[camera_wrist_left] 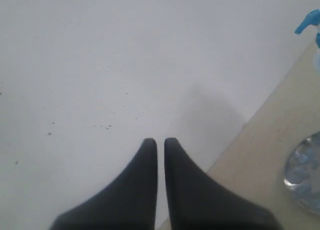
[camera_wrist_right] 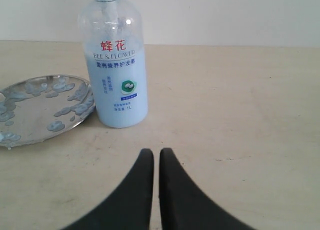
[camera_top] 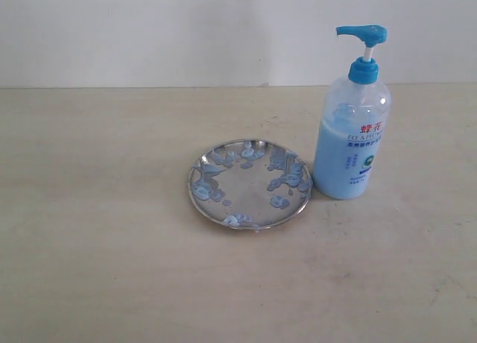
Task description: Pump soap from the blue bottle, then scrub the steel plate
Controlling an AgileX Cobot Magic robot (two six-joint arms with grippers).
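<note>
The blue bottle [camera_top: 350, 134] stands upright on the table, its bright blue pump head [camera_top: 363, 37] pointing left. Pale blue soap fills its lower part. Just left of it, nearly touching, lies the steel plate [camera_top: 249, 184], speckled with blobs of soap [camera_top: 286, 180]. Neither arm shows in the exterior view. My left gripper [camera_wrist_left: 160, 141] is shut and empty, facing a white wall, with the plate's rim [camera_wrist_left: 304, 177] and the pump head [camera_wrist_left: 310, 21] at the frame edge. My right gripper [camera_wrist_right: 156, 152] is shut and empty, low over the table short of the bottle [camera_wrist_right: 119, 75] and plate [camera_wrist_right: 42, 107].
The beige table [camera_top: 112, 246] runs back to a white wall [camera_top: 149, 30]. Bare tabletop lies left of the plate and in front of both objects.
</note>
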